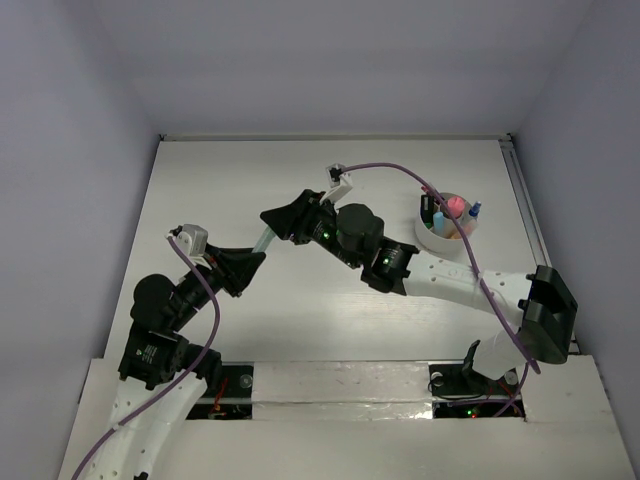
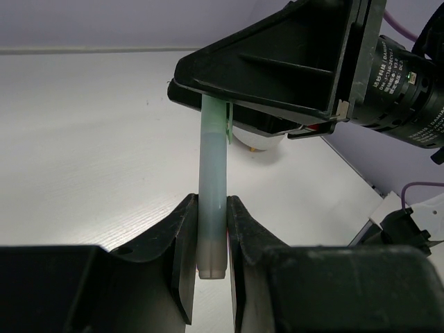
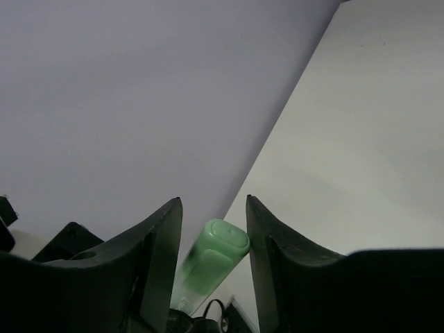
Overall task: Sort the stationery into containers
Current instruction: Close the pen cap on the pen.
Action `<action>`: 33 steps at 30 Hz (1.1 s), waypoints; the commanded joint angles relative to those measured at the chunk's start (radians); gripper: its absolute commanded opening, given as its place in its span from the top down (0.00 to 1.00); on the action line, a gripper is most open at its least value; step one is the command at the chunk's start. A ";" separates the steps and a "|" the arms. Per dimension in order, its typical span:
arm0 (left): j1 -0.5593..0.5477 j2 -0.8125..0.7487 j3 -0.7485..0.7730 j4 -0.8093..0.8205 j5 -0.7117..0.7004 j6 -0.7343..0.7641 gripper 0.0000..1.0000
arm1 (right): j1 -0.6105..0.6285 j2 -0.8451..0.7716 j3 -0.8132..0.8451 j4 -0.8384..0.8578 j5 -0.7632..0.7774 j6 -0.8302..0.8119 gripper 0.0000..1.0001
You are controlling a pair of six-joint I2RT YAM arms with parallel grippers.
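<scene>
Looks like a mid-air handoff. The left pincer (image 2: 211,208) is clamped tight on one end of a green marker (image 2: 213,152), poking its capped end between the jaws of the right pincer (image 3: 214,202). Those jaws straddle the cap with a gap on one side, so no squeeze yet, I'd say. The marker is a smooth, frosted plastic tube with a glossy rounded cap. It hangs over the tabletop (image 1: 300,330), well apart from the round whitish cup (image 1: 436,240), which I'm guessing the right arm reaches more easily.
</scene>
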 commanded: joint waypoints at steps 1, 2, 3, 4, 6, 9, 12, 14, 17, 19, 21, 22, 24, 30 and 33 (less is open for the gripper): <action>0.001 -0.016 0.007 0.061 0.020 0.002 1.00 | -0.008 -0.010 0.007 0.064 0.030 0.010 0.56; 0.001 -0.016 0.007 0.061 0.020 0.002 1.00 | -0.008 -0.007 0.010 0.063 0.027 0.010 0.61; 0.001 -0.016 0.007 0.061 0.020 0.002 1.00 | -0.008 -0.003 0.012 0.058 0.024 0.012 0.64; 0.001 -0.018 0.007 0.061 0.019 0.002 1.00 | -0.008 0.001 0.013 0.055 0.023 0.013 0.66; 0.001 -0.018 0.007 0.061 0.019 0.002 1.00 | -0.008 0.004 0.015 0.055 0.010 0.018 0.76; 0.001 -0.022 0.009 0.058 0.008 0.001 1.00 | -0.008 0.008 0.004 0.069 -0.020 0.032 0.85; 0.001 -0.032 0.010 0.057 -0.003 0.002 1.00 | -0.008 0.023 -0.022 0.098 -0.069 0.056 0.92; 0.001 -0.033 0.012 0.056 -0.007 0.002 1.00 | -0.008 0.049 -0.038 0.118 -0.108 0.076 0.95; 0.001 -0.036 0.012 0.057 -0.006 0.004 1.00 | 0.002 0.092 -0.054 0.150 -0.141 0.081 1.00; 0.010 -0.035 0.010 0.059 -0.001 0.004 1.00 | 0.027 0.112 -0.057 0.159 -0.152 0.079 1.00; 0.020 -0.036 0.012 0.061 0.002 0.002 1.00 | 0.038 0.125 -0.068 0.178 -0.152 0.078 1.00; 0.020 -0.035 0.012 0.062 0.003 0.004 1.00 | 0.038 0.128 -0.076 0.181 -0.152 0.079 1.00; 0.020 -0.039 0.012 0.064 0.006 0.002 1.00 | 0.047 0.129 -0.084 0.184 -0.152 0.079 1.00; 0.029 -0.039 0.009 0.064 0.012 0.002 1.00 | 0.047 0.103 -0.091 0.164 -0.117 0.059 0.73; 0.029 -0.039 0.009 0.067 0.017 0.001 1.00 | 0.047 0.090 -0.081 0.143 -0.099 0.044 0.53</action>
